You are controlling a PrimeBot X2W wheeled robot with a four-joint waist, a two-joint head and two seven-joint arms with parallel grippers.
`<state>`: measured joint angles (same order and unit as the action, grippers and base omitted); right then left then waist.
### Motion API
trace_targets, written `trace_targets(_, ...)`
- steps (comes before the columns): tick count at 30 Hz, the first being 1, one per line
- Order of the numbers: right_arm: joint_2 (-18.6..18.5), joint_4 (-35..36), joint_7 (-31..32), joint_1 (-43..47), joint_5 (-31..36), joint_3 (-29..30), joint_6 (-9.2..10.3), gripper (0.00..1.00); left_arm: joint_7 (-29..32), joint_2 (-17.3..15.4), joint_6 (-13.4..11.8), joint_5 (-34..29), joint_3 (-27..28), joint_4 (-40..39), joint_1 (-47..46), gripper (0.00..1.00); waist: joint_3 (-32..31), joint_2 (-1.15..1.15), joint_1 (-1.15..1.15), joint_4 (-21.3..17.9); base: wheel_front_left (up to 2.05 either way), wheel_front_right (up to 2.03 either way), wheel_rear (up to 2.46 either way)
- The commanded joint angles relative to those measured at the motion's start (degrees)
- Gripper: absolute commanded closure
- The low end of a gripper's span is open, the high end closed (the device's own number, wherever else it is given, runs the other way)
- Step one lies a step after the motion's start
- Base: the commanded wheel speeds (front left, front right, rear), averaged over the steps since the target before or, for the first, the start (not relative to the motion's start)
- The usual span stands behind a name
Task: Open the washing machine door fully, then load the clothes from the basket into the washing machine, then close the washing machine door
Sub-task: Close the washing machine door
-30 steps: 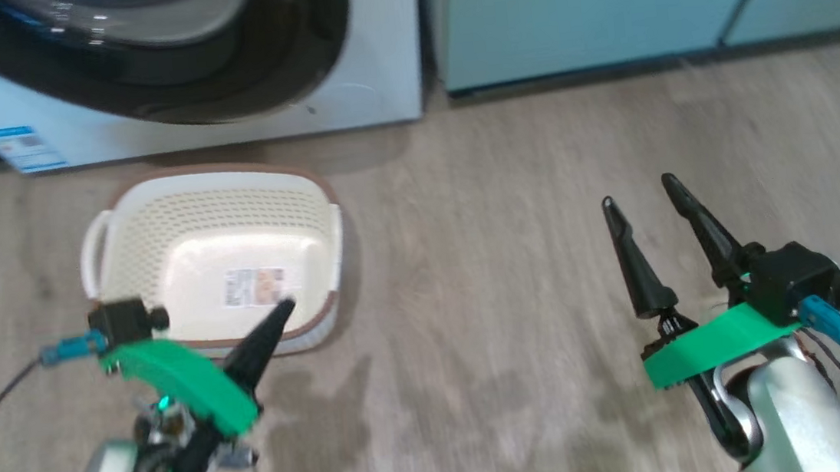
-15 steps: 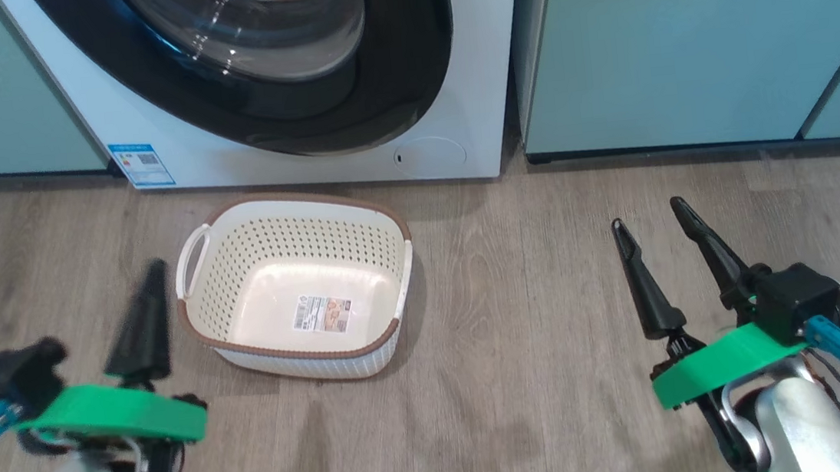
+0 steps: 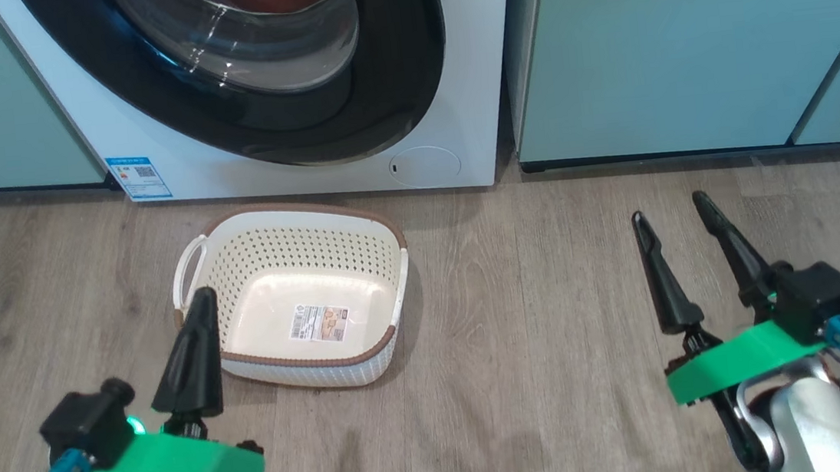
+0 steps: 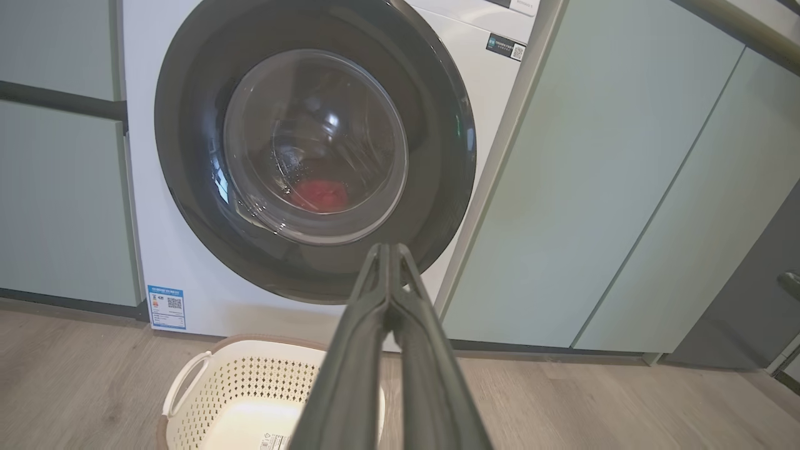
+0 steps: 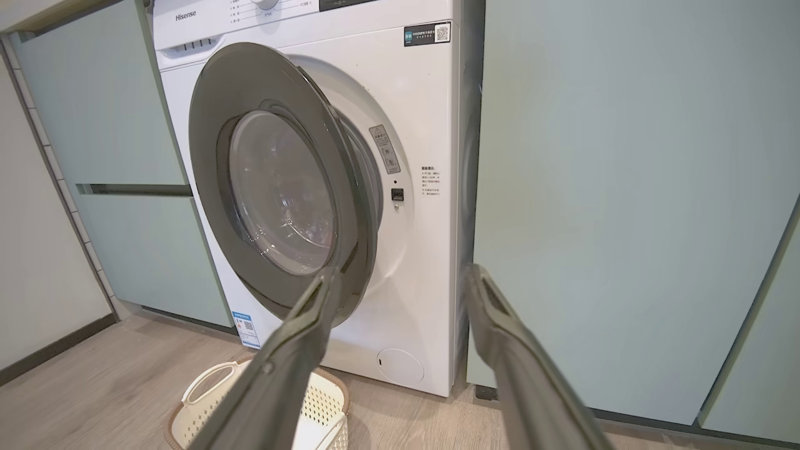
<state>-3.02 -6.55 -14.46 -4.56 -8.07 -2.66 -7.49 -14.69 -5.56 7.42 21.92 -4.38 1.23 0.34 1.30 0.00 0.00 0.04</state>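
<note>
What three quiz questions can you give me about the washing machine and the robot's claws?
1. True or false: the cream-white perforated plastic basket holds clothes.
2. Fill in: the dark two-fingered left claw is ____, while the dark two-fingered right claw is open.
3. Where is the bright red fabric bundle? A, in the basket. B, behind the round black-rimmed glass door of the white front-loading washing machine. C, in the right claw.
Key: 1 false; 2 shut; 3 B.
</note>
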Motion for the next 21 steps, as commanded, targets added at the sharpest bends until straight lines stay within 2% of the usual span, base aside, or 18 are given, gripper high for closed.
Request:
trace_targets(1, 0.14, 1.90, -0.54, -0.77, 0.16, -1.54, 0.00, 0.00, -0.30, -0.28, 0.06, -1.23, 1.47, -1.76, -1.68, 0.76, 0.03, 0.00, 0.00, 0.03, 0.00, 0.00, 0.00)
trace_targets(3, 0.14, 1.82, -0.54, -0.82, 0.13, -1.44, 0.00, 0.00, -0.30, -0.23, 0.06, -2.79, 1.21, -1.79, -1.71, 0.40, 0.09, 0.00, 0.00, 0.07, 0.00, 0.00, 0.00)
trace_targets(4, 0.14, 1.82, -0.54, -0.82, 0.13, -1.44, 0.00, 0.00, -0.30, -0.23, 0.06, -2.79, 1.21, -1.79, -1.71, 0.40, 0.09, 0.00, 0.00, 0.07, 0.00, 0.00, 0.00)
trace_targets(5, 0.14, 1.81, -0.54, -0.88, 0.09, -1.32, 0.00, 0.00, -0.30, -0.19, 0.06, -3.35, 1.06, -1.77, -1.72, 0.00, 0.13, 0.00, 0.00, 0.06, 0.00, 0.00, 0.00)
trace_targets(21, 0.14, 1.54, -0.54, -1.12, 0.17, -1.29, 0.00, 0.00, -0.30, -0.30, 0.07, -7.44, -0.95, -0.47, -1.91, 0.00, -0.03, 0.00, 0.00, -0.01, 0.00, 0.00, 0.00)
